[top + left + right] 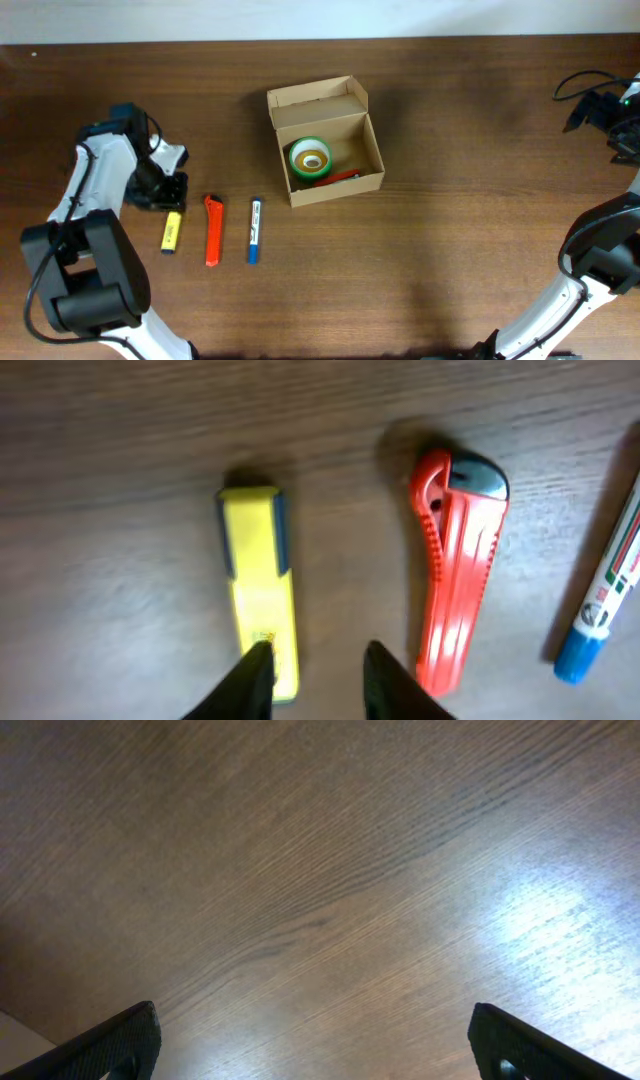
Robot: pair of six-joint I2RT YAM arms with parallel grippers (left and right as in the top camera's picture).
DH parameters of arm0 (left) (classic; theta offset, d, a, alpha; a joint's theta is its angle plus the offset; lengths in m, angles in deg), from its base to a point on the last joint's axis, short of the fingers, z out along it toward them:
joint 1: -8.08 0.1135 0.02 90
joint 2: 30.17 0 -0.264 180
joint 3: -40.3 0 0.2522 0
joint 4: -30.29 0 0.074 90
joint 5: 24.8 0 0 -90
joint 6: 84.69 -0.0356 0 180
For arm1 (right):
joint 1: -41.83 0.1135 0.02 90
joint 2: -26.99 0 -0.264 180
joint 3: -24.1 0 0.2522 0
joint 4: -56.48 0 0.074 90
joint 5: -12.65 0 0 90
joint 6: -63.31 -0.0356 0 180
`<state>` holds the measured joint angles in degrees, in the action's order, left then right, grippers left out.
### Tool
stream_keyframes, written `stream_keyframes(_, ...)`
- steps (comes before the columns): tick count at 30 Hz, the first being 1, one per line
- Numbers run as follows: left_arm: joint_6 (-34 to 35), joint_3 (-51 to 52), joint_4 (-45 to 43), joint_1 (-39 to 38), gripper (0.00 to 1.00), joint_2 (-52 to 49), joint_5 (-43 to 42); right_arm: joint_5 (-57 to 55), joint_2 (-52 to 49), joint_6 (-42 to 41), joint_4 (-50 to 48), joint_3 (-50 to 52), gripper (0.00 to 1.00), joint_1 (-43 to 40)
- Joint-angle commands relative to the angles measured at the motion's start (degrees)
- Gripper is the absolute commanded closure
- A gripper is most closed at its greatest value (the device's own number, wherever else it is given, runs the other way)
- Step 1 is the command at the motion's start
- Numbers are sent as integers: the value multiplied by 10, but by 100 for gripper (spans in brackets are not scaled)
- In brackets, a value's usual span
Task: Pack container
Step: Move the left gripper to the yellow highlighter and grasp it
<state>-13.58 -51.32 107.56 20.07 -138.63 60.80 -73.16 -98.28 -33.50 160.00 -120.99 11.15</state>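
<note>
The container (335, 187), a tan cardboard box with its flap lid open toward the back, stands at the table's middle. Inside it are a green tape roll (310, 157) and a red item (342, 176). To its left lie a yellow highlighter (172, 232) (260, 585), a red box cutter (212, 230) (455, 560) and a blue marker (254, 230) (605, 595). My left gripper (165, 192) (318, 660) is open and empty, just above the highlighter's far end. My right gripper (603, 106) (315, 1040) is wide open over bare wood at the far right.
The brown wooden table (460, 240) carries everything. The box's raised lid flap (318, 97) stands at its back side. The right arm's black cables (585, 85) sit near the table's far right edge.
</note>
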Motion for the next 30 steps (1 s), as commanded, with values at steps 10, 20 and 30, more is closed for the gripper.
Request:
stream_keyframes(10,-9,88,-82,2,66,28,-1,1,21,4,0,0,1,-2)
stream_keyframes(20,2,143,-151,2,66,28,22,1,21,4,0,0,1,-2)
stream_keyframes(30,1,132,-149,2,60,131,87,1,21,4,0,0,1,-2)
